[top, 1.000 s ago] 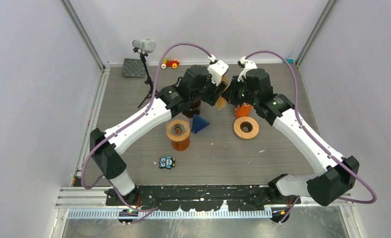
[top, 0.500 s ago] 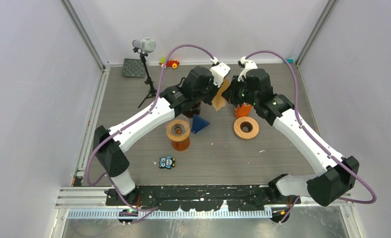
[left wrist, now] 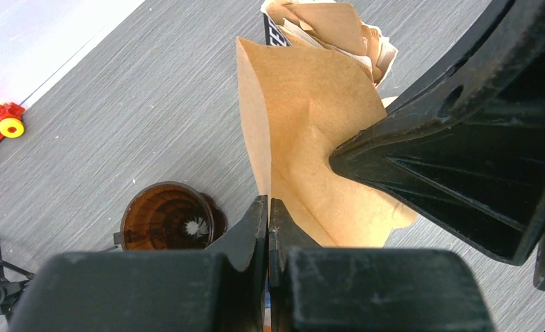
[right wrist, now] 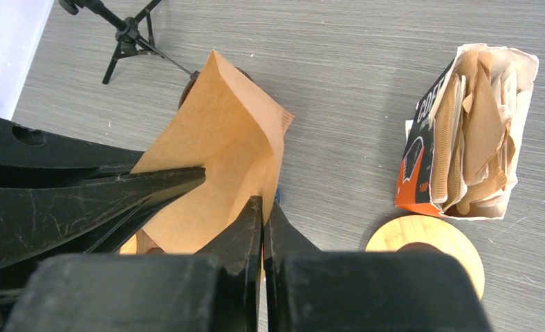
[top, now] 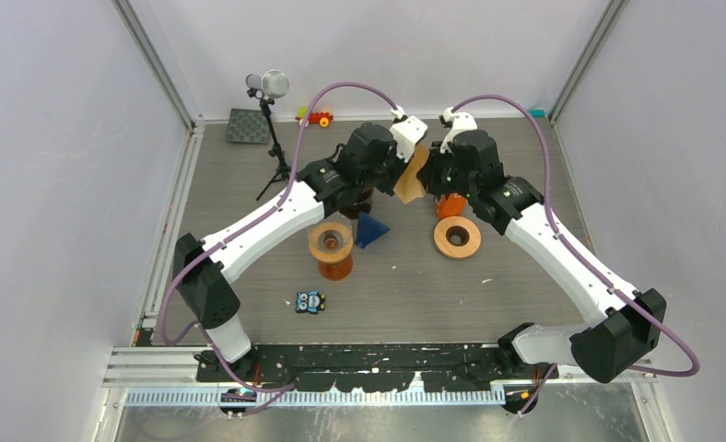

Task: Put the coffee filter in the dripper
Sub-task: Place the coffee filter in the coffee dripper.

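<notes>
filter: the brown paper coffee filter (top: 413, 175) is in the upper middle of the top view, pinched from both sides by the two arms. From the wrist views it looks to be up off the bench (top: 415, 285).
filter shape: flat, folded, kinda cone-ish, with one pointed corner sticking up toward the top of both wrist views.
left claw: the left claw (left wrist: 268, 206) has its fingers squeezed together on the filter's lower edge, bottom centre of its own view, with basically no gap.
right claw: same deal. The right claw (right wrist: 263, 207) is clamped tight on the paper, and its black fingers also poke in from the right of the left wrist view, touching the filter.
dripper: the dark brown see-through dripper (left wrist: 166, 216) sits on the bench, lower left of the left wrist view, apart from the filter. The filter isn't in it yet. In the top view it's mostly hidden under the left arm.
filter box: the orange, black and white filter box (right wrist: 463, 131) is on the right side of the right wrist view, open and stuffed with more filters.
wooden ring: the wooden ring (right wrist: 429, 242) lies flat just beside the box, lower right of that view.
other stuff: an orange holder (top: 331, 247) with a wooden collar sits centre of the top view, a blue cone (top: 371, 228) is just to its upper right, and a small toy (top: 310, 302) is below them. A mic on a tripod (top: 269, 87), a black pad (top: 248, 126) and a toy car (top: 318, 117) are in the upper left.
</notes>
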Robot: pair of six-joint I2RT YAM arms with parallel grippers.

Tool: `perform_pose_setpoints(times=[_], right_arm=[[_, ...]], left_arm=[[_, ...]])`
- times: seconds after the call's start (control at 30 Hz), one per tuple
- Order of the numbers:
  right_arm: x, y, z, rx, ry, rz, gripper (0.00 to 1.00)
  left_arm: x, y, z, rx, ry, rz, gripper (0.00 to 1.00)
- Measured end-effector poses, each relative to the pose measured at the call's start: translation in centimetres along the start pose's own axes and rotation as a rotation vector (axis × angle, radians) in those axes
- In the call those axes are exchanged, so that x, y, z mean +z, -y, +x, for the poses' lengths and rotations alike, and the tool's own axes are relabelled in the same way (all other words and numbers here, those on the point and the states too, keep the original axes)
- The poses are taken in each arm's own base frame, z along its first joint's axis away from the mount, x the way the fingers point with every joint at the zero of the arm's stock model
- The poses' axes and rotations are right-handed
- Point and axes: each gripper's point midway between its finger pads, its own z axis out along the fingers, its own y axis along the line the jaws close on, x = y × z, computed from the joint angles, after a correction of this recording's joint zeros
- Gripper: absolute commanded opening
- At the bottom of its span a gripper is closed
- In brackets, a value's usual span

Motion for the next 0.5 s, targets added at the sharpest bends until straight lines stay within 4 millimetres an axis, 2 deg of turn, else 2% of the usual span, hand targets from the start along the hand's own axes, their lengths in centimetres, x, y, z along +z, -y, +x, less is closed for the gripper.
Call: perform_pose_setpoints(times=[0.1, 0.5], right_arm=[[0.0, 0.2, 0.1, -0.015, 0.001, 0.012, 0.01], [-0.5, 1.3, -0.7, -0.065, 0.033, 0.069, 0.01]], left_arm=[[0.0, -0.1, 0.0, 0.000, 0.000, -0.003, 0.00], [-0.4, -1.0, 0.4, 0.002, -0.003, -0.056, 0.00]])
